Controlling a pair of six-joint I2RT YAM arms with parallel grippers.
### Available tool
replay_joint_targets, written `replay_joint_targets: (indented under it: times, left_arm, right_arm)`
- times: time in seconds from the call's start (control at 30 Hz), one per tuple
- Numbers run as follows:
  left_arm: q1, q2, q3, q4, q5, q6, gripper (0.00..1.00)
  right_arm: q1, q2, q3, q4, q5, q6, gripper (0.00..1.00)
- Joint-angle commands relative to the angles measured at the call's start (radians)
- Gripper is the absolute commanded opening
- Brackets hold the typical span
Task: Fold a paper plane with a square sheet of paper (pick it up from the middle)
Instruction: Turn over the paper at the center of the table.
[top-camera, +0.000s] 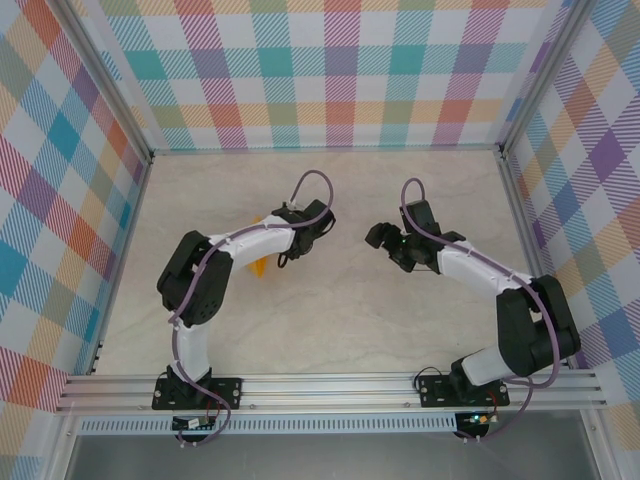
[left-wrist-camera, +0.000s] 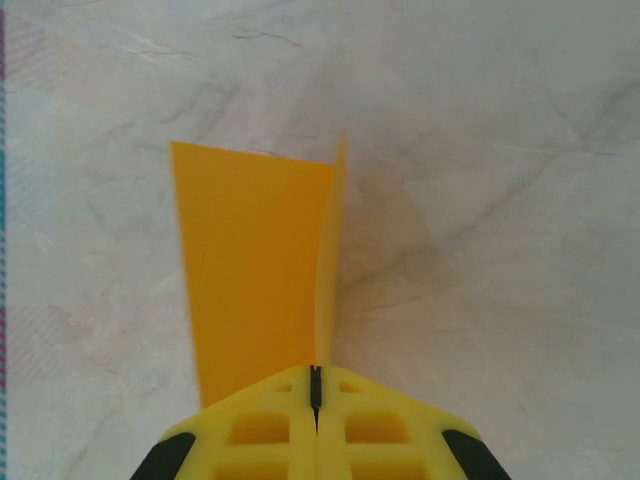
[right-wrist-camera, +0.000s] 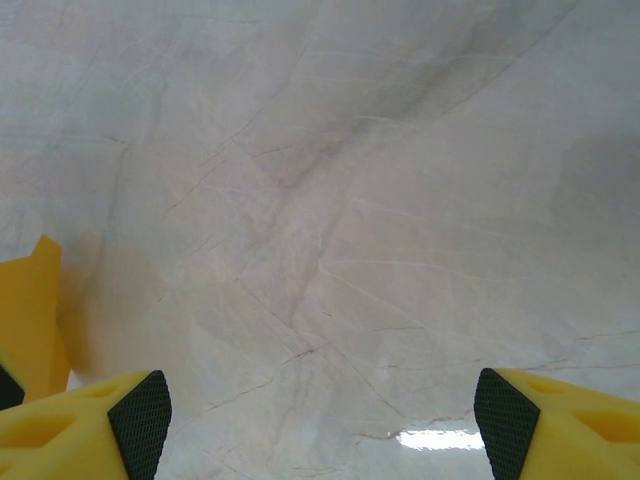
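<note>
**Top view:** left fingers (top-camera: 314, 222) are clamped on the square sheet of paper (top-camera: 261, 266). An orange flap pokes out beneath that arm, on the base side of the left fingers. Right fingers (top-camera: 378, 236) sit to the right of the left fingers, well apart from them, over bare worktop (top-camera: 350, 330).

**Left wrist:** the fingers are pressed together on the crease. One half of the sheet lies broad, the other stands edge-on.

**Right wrist:** the fingers are spread wide with nothing between them.

**Judgement:** first fold is made. Release the crease pinch, bring the right fingers to the free edges, and square them before pressing flat.

**Containers:** none in use.
</note>
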Motion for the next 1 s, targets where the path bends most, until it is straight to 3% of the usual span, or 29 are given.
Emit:
replay_joint_targets:
  times: [0.0, 0.1, 0.2, 0.37, 0.5, 0.67, 0.77, 0.97]
  left_arm:
    - [-0.02, 0.046, 0.045, 0.027, 0.084, -0.039, 0.02]
    - [-0.027, 0.077, 0.071, 0.036, 0.158, -0.054, 0.08]
    - [-0.028, 0.041, 0.071, 0.061, 0.263, -0.061, 0.23]
    - [-0.002, -0.15, -0.006, 0.15, 0.467, -0.103, 0.44]
    - [0.094, -0.293, -0.134, 0.213, 0.578, -0.175, 0.53]
    - [0.271, -0.426, -0.337, 0.301, 0.705, -0.283, 0.56]
    - [0.38, -0.493, -0.448, 0.339, 0.75, -0.338, 0.56]
    - [0.528, -0.6, -0.59, 0.362, 0.783, -0.389, 0.55]
  right_arm:
    - [0.003, -0.036, -0.02, -0.045, 0.052, 0.014, 0.82]
    - [0.003, -0.04, -0.019, -0.055, 0.059, 0.014, 0.82]
    - [0.003, -0.033, -0.014, -0.058, 0.056, 0.011, 0.82]
    - [0.011, 0.009, 0.019, -0.049, 0.018, -0.027, 0.81]
    - [0.088, 0.078, 0.121, -0.087, 0.03, -0.092, 0.8]
    - [0.264, 0.238, 0.314, -0.13, 0.047, -0.158, 0.76]
    - [0.354, 0.342, 0.446, -0.147, 0.035, -0.183, 0.69]
    - [0.447, 0.53, 0.666, -0.173, -0.032, -0.19, 0.54]
